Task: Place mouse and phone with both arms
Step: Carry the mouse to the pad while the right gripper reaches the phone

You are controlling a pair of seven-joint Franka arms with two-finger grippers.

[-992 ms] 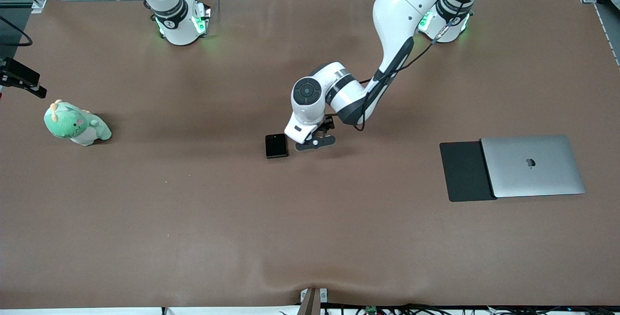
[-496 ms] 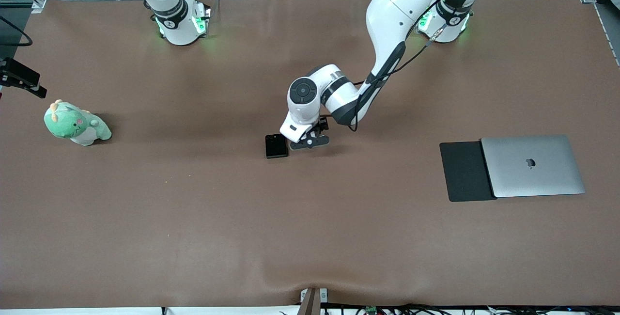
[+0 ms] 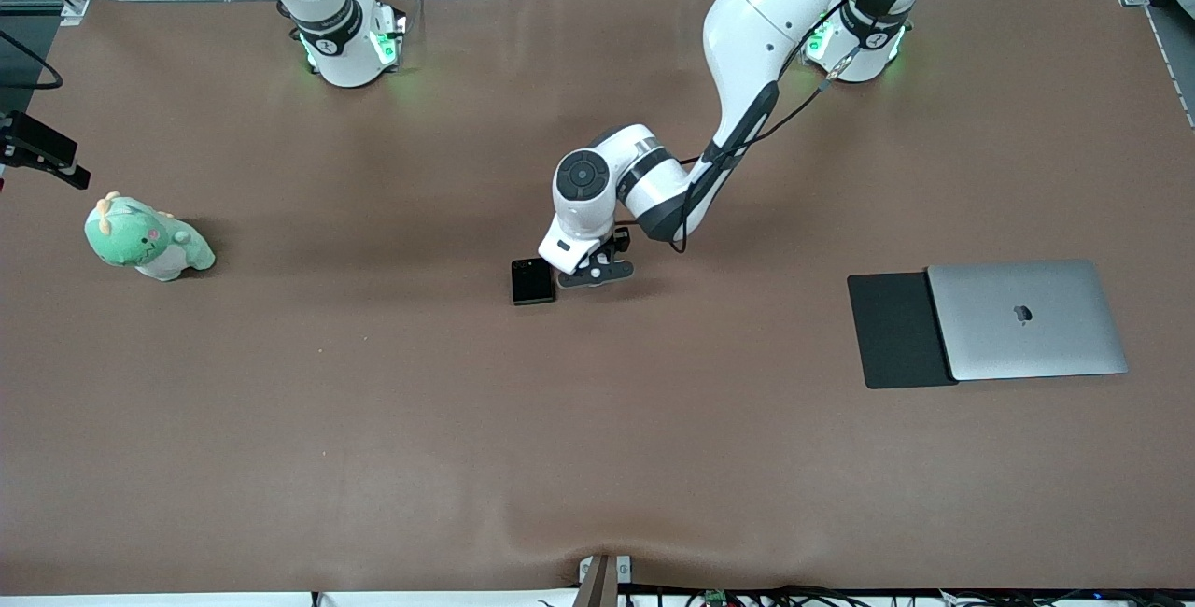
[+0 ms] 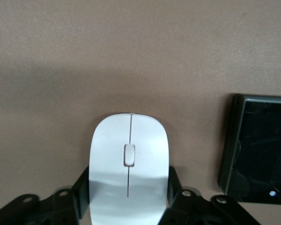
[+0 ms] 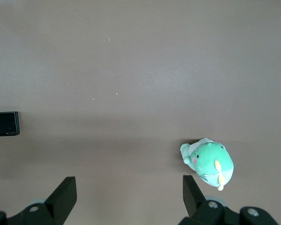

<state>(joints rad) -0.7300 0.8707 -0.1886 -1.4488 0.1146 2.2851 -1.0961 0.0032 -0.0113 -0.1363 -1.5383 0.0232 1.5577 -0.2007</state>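
Observation:
The white mouse (image 4: 129,159) sits between the fingers of my left gripper (image 4: 129,199), which is closing on its sides while it rests on the brown table. In the front view the left gripper (image 3: 590,273) is right beside the black folded phone (image 3: 533,281), on the side toward the left arm's end, and the wrist hides the mouse. The phone lies flat on the table and also shows in the left wrist view (image 4: 260,154) and the right wrist view (image 5: 7,123). My right gripper (image 5: 127,197) is open and empty, high over the table; the front view shows it at the left edge.
A green plush toy (image 3: 149,238) lies near the right arm's end of the table and shows in the right wrist view (image 5: 208,162). A closed silver laptop (image 3: 1027,319) partly covers a flat black pad (image 3: 892,331) toward the left arm's end.
My left gripper has come down around the mouse and moved a little toward the phone and the right arm's end, then almost stopped. The phone has not moved.

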